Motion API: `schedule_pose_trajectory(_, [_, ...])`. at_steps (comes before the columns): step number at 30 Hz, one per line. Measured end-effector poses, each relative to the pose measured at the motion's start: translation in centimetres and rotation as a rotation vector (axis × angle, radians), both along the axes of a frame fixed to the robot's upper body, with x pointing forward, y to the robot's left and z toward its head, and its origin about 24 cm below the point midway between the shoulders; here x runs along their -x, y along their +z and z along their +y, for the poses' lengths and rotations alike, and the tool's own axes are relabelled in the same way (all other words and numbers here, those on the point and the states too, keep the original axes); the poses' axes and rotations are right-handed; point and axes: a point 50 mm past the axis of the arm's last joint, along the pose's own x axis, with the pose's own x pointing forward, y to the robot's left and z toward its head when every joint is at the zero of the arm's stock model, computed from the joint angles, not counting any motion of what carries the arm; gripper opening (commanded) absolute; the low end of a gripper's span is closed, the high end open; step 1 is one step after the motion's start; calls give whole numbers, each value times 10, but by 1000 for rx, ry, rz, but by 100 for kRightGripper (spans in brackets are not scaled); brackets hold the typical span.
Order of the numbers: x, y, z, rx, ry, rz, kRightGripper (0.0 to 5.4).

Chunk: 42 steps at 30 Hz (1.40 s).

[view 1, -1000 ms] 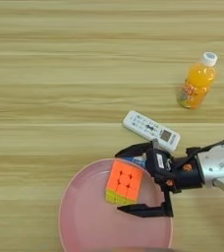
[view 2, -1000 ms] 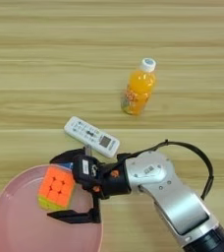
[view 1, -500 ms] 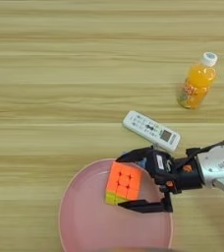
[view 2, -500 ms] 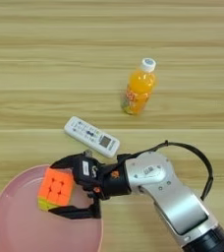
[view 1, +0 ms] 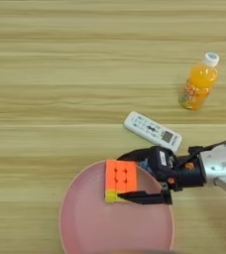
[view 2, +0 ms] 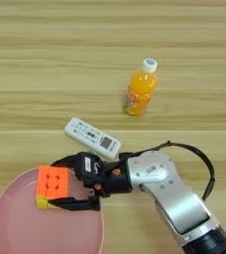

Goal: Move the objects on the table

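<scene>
Now that our hand (view 1: 121,179) has narrowed from wide apart to clamped on the puzzle cube (view 1: 120,179), low in the frame over the pink plate (view 1: 80,223), we judge it ready to lift.

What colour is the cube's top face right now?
Orange, with a yellow-green strip along the lower side of the cube. It shows best in the left eye view.

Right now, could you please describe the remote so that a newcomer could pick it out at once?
Start at the pink plate at the table's near edge. Just beyond its far right rim, behind the gripper, lies the remote, flat and slanted. It is the only white, slim thing, with buttons and a small screen; the bottle and cube are orange.
</scene>
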Motion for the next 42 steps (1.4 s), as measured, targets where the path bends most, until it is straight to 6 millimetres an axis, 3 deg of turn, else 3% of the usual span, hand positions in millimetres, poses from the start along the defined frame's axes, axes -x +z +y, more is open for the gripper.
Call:
schedule_pose_trajectory(3, [-5, 6, -1, -54, -45, -13, 334])
schedule_pose_trajectory(11, [-41, 38, -4, -223, -288, -103, 334])
schedule_pose_trajectory(15, [-58, 24, -5, -145, -430, -121, 334])
schedule_pose_trajectory(19, [-66, -3, -1, -8, -522, -131, 334])
schedule_pose_trajectory(26, [-67, -8, 13, 4, -493, -145, 334])
schedule_pose_trajectory(36, [-63, -11, 18, 12, -446, -128, 334])
schedule_pose_trajectory(42, [-60, -20, 16, 37, -454, -94, 412])
